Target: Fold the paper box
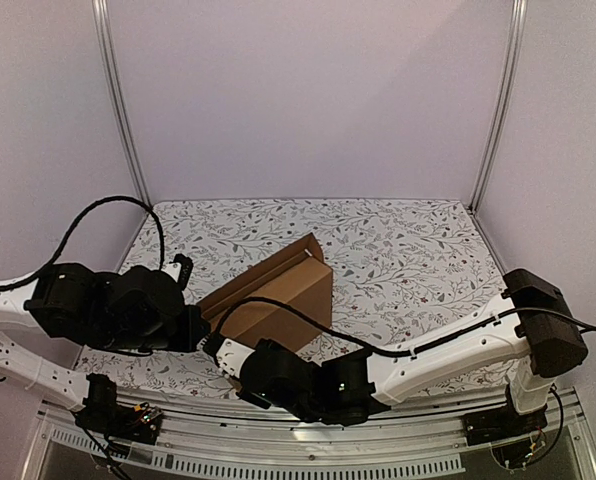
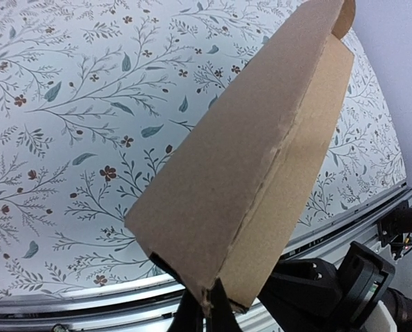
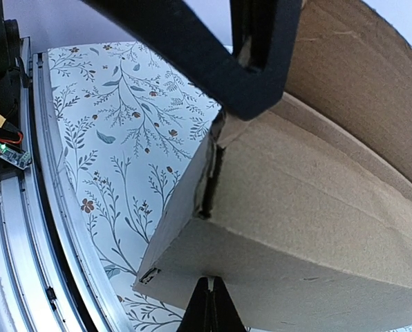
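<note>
Your top camera looks down from 6 o'clock toward 12; both wrist cameras hug the paper box point(image 1: 298, 280), shared by all.

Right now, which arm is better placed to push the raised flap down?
Left, probably. The left gripper, shut, sits at the end corner of the raised flap. The right gripper, also shut, is low against the near wall of the box, better for bracing.

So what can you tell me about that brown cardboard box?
The paper box is plain brown corrugated cardboard, unprinted and half folded: a shallow body with one panel tilted up like a lid. It sits on the flowered table, toward the near edge. The shut left gripper and right gripper both meet its near end.
</note>
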### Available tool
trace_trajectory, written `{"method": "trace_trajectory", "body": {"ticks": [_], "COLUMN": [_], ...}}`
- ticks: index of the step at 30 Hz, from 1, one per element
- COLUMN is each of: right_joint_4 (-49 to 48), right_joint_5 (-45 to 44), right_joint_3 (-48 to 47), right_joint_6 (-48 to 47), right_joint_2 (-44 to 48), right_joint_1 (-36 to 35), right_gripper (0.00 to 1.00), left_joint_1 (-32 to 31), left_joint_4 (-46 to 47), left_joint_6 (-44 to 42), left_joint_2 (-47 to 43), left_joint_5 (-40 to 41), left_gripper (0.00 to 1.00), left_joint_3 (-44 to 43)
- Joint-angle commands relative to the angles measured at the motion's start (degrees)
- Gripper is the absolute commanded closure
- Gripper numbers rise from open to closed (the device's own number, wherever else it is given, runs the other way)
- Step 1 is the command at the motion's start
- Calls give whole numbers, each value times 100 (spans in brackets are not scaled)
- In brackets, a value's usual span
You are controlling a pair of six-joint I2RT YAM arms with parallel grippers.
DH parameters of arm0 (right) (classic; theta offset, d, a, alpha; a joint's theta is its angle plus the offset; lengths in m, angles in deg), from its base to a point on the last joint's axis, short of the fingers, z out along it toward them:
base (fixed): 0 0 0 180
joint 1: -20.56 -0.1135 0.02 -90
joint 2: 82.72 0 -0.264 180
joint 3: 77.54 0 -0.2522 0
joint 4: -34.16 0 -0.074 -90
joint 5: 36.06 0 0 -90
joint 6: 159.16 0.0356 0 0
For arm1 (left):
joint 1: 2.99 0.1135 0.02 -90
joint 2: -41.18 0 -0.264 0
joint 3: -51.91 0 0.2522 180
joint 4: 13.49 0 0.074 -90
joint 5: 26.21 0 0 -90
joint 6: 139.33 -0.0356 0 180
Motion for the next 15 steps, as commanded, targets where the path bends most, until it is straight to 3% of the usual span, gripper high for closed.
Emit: {"method": "trace_trajectory", "body": {"ticks": [1, 7, 9, 15], "right_joint_4": [-235, -169, -157, -147], "right_joint_5": [-322, -346, -360, -480], "right_joint_3": [-32, 183, 262, 500], "right_joint_6": [101, 101, 281, 342], "right_joint_2": [256, 458, 542, 793], "right_joint_1": [349, 350, 344, 351], "right_gripper": [94, 77, 77, 75], "left_joint_1": [-333, -325, -315, -297], "left_joint_4": [-441, -632, -684, -985], "left_joint_6": [44, -150, -237, -584], "left_joint_2": [252, 115, 65, 126], "left_joint_5": [-1523, -1247, -1157, -962], "left_gripper": [97, 79, 73, 67], "left_joint_3": [421, 114, -7, -563]}}
